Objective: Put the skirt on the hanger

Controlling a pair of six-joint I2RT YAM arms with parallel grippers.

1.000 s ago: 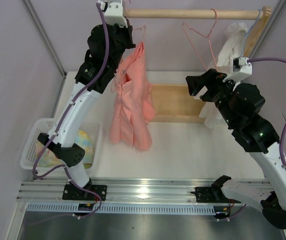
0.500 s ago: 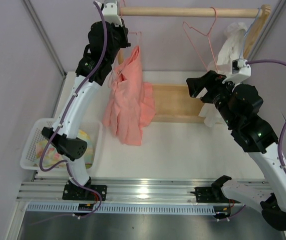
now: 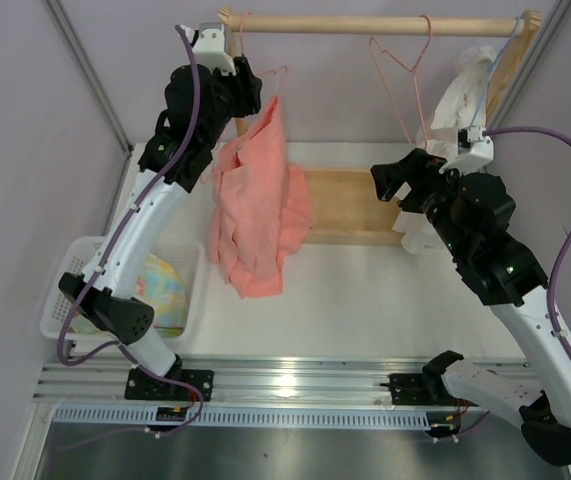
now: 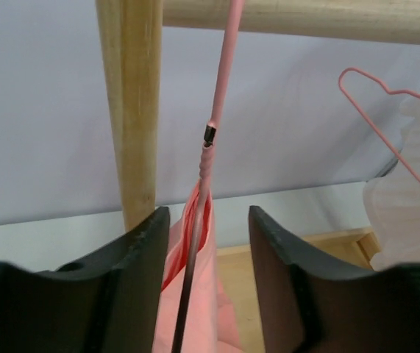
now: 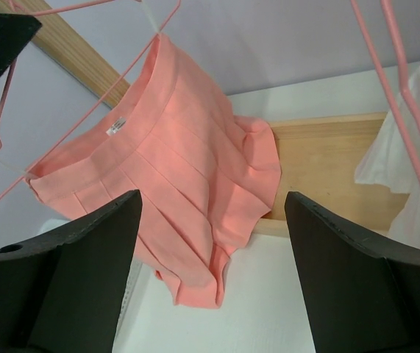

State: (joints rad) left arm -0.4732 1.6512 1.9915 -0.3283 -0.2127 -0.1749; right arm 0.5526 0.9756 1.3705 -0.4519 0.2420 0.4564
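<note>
The salmon-pink pleated skirt (image 3: 255,200) hangs on a thin pink hanger (image 3: 275,72) at the left end of the wooden rail (image 3: 365,25). The hanger's hook goes up over the rail. My left gripper (image 3: 237,82) is just below the rail and open. In the left wrist view the hanger's neck (image 4: 221,88) runs between its fingers, near the left one, with the skirt (image 4: 202,294) below. My right gripper (image 3: 390,185) is open to the right of the skirt. It faces the skirt (image 5: 187,169) and hanger (image 5: 121,72) and holds nothing.
A second pink hanger (image 3: 405,70) hangs bare further right on the rail, beside a white garment (image 3: 455,100). The rail's wooden base (image 3: 350,205) lies on the table behind the skirt. A white basket (image 3: 75,260) with a patterned cloth (image 3: 160,285) sits at the left.
My left gripper has opened off the hanger's neck. The left arm moved down, bringing the hanger's hook to the rail. The skirt swung slightly left. The right arm barely moved.
</note>
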